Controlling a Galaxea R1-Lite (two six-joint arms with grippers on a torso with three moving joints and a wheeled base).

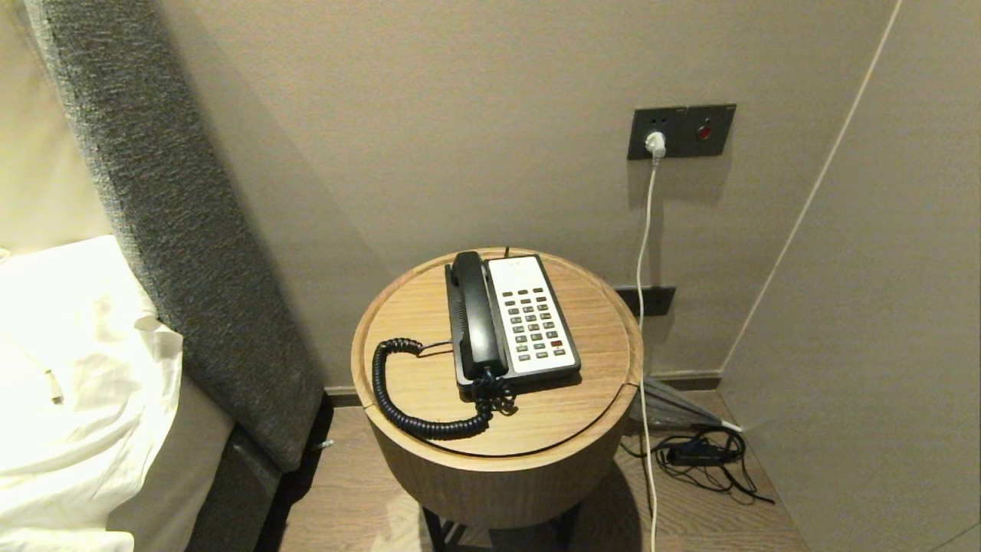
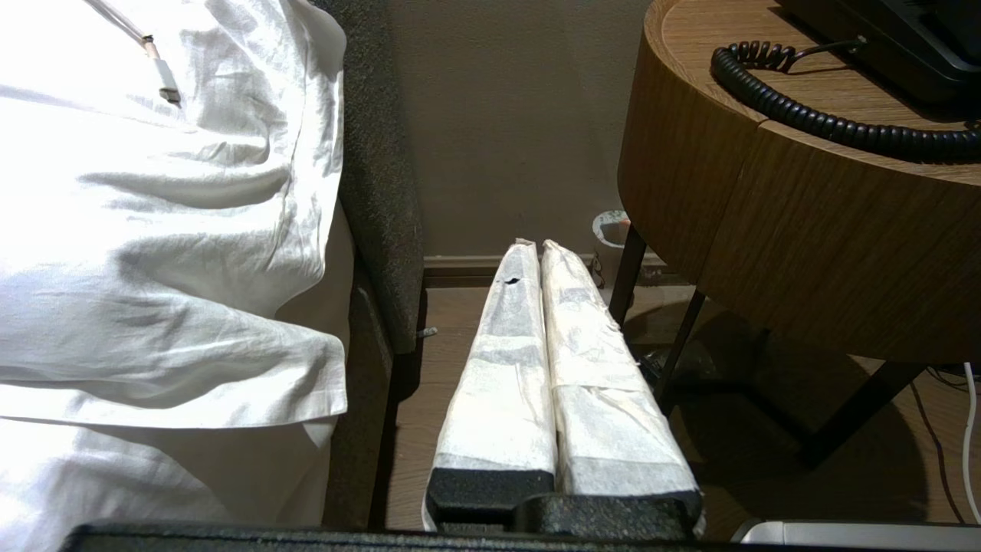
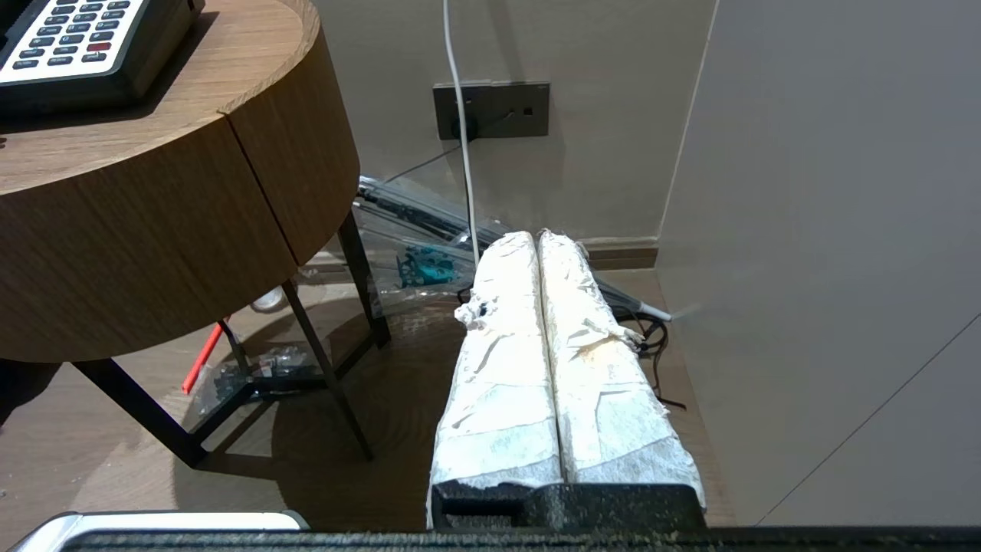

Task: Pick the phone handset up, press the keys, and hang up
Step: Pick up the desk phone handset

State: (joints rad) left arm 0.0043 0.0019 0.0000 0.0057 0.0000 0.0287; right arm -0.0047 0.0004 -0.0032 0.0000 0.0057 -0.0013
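1. One long black plastic phone handset with bulbous ends [image 1: 477, 316] is lying in its cradle along the left side of one black-and-white rectangular phone base [image 1: 515, 320], running near to far.
2. One white keypad panel [image 1: 532, 314] is covering the right part of the base, carrying rows of small dark keys and a single red key.
3. One black coiled cord [image 1: 414, 399] is looping from the near end of the handset out to the left and near side of the tabletop, then curling back toward the base.
4. One round wooden bedside table with a raised rim [image 1: 383, 307] is carrying the phone, standing on thin dark metal legs [image 3: 322, 360]; its grain is smooth.
5. One left gripper [image 2: 535, 247], its two long fingers wrapped in wrinkled white tape, is hanging low beside the table's left side with the fingers pressed together on nothing.
6. One right gripper [image 3: 536, 236], wrapped likewise, is hanging low to the right of the table, fingers pressed together and holding nothing.
7. One white cable [image 1: 646, 230] is hanging from a white plug in a dark wall socket plate [image 1: 680, 131].
8. One grey textured upholstered headboard [image 1: 176, 230] is standing to the left, with crumpled white bed linen [image 1: 69, 383] beside it.
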